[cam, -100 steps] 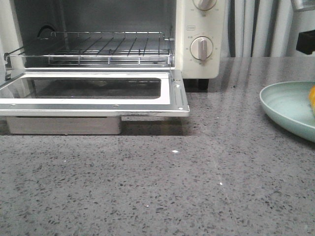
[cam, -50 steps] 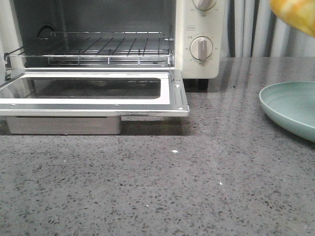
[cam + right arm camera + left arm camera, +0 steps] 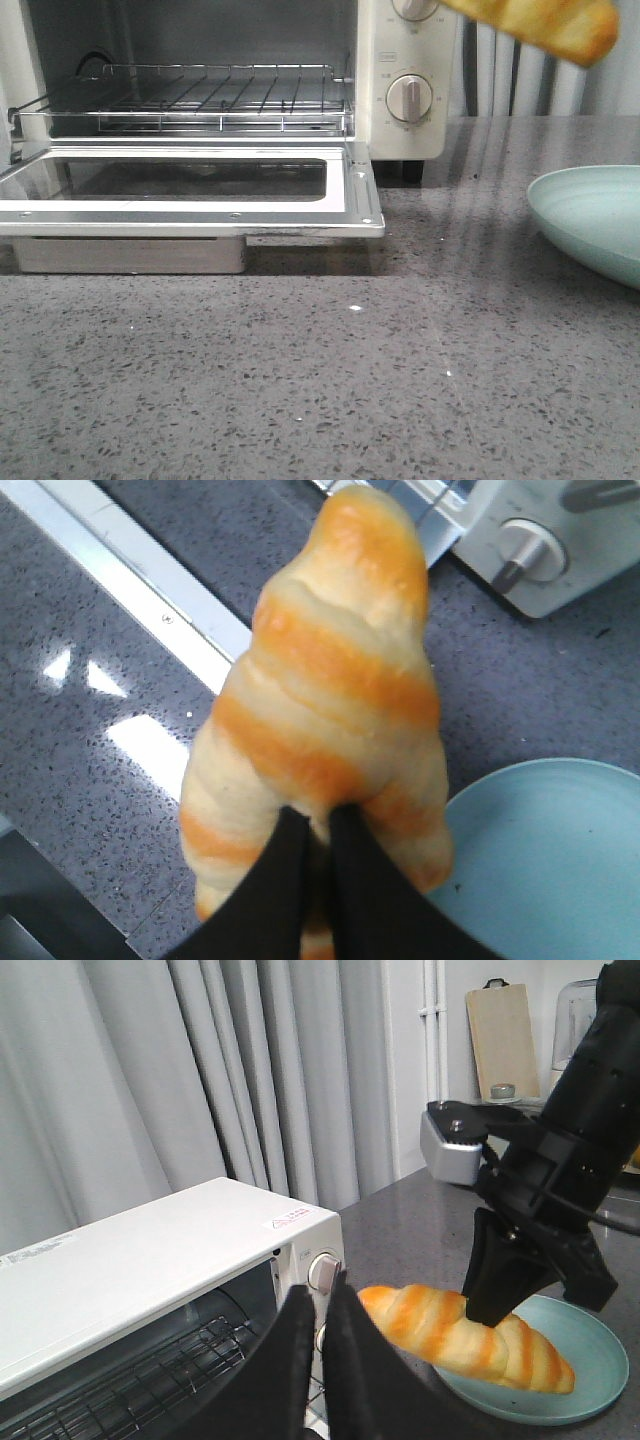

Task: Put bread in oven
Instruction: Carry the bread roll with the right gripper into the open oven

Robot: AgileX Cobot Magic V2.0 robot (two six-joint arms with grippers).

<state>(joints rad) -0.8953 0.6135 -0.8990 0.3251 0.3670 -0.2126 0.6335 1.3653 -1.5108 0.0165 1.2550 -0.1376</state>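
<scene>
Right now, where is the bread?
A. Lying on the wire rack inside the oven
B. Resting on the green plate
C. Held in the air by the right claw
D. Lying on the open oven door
C. The right claw is shut on the bread, which hangs clear above the green plate, while the oven rack and its open door hold nothing.

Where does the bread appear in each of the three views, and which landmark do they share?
Front view: the bread is at the top right edge, cut off, above the plate.
Left wrist view: low and right of centre, held by the right pincer.
Right wrist view: it fills the centre.
Shared landmark: the oven dial, beside the bread in all three.
</scene>
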